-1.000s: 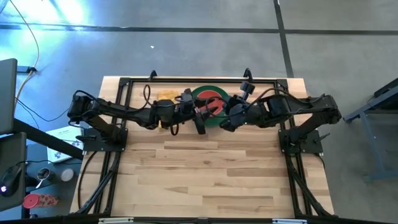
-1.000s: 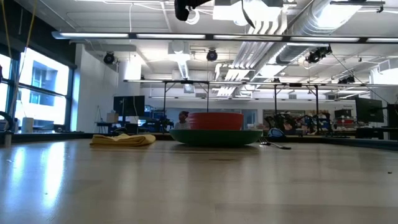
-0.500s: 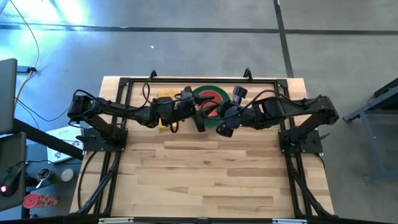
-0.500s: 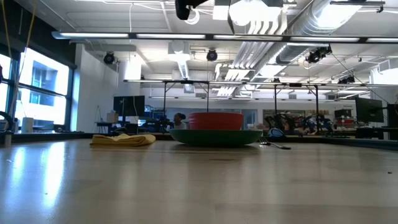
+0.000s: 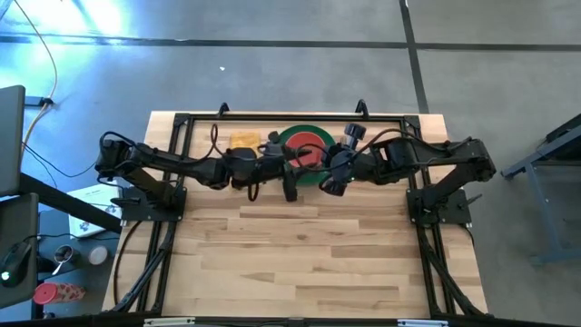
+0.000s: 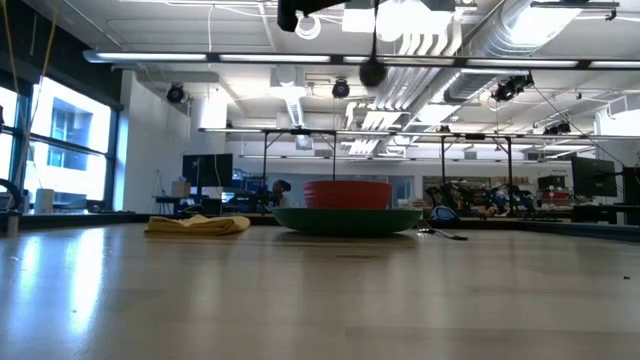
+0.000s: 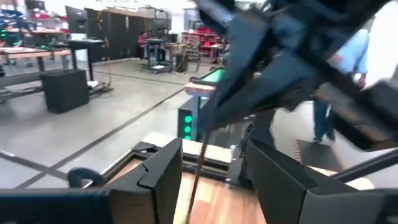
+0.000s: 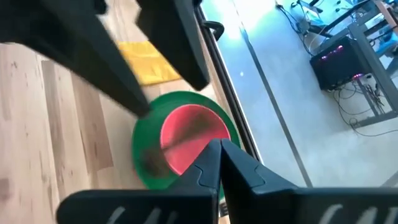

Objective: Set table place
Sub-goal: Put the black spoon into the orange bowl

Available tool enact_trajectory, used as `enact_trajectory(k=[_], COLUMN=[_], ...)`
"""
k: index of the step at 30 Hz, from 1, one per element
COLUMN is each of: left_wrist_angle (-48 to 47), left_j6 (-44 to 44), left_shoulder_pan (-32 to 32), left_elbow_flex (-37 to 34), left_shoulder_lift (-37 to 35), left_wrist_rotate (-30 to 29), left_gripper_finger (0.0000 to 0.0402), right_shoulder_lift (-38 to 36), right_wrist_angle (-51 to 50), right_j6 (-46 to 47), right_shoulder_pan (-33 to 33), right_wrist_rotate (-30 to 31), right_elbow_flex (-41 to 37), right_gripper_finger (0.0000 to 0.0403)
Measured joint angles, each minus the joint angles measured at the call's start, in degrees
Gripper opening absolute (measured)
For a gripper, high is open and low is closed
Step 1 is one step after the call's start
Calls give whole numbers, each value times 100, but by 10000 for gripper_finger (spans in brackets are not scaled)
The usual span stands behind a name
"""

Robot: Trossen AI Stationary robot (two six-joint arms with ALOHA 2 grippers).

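A green plate lies near the table's far edge with a red bowl in it. The yellow napkin lies flat to its left. In the low view a dark utensil rests on the table right of the plate. Both grippers are raised above the plate's near side. My right gripper is shut, and a dark spoon hangs below it, bowl end down. My left gripper is open, with its fingers on either side of the spoon's thin handle, apart from it. My right gripper holds the spoon by the upper end of its handle, pinched between the shut fingers. The spoon is lifted clear and hangs nearly upright, high above the red bowl. In the right wrist view the fingers themselves hide the place of contact.
The two arms meet close together over the plate's near side. A black frame runs along the far edge just behind the plate and napkin. Bare pale planks fill the near half of the table.
My right gripper swung a little toward the near edge and then back toward the plate. In the low view the hanging spoon came into sight at the top, above the red bowl. Plate, bowl and napkin stayed where they were.
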Motion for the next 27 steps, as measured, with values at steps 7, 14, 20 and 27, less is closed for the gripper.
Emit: enact_trajectory(k=[7, 14, 20, 27], left_wrist_angle=[-50, -147, -629, -3176], left_j6=[6, -64, -303, -699], left_shoulder_pan=[8, 1, 6, -12], left_elbow_flex=[0, 0, 0, 422], left_shoulder_lift=[-11, -13, -28, -94], left_wrist_rotate=[44, -32, -56, -85], left_gripper_finger=[170, 170, 170, 170], right_shoulder_lift=[0, 0, 0, 0], right_wrist_angle=[-73, -366, -602, -837], right_j6=[-52, 221, 405, 519], right_shoulder_pan=[-30, -28, -28, -11], right_wrist_rotate=[-4, -17, -22, -23], right_elbow_flex=[0, 0, 0, 0], right_gripper_finger=[1, 0, 0, 0])
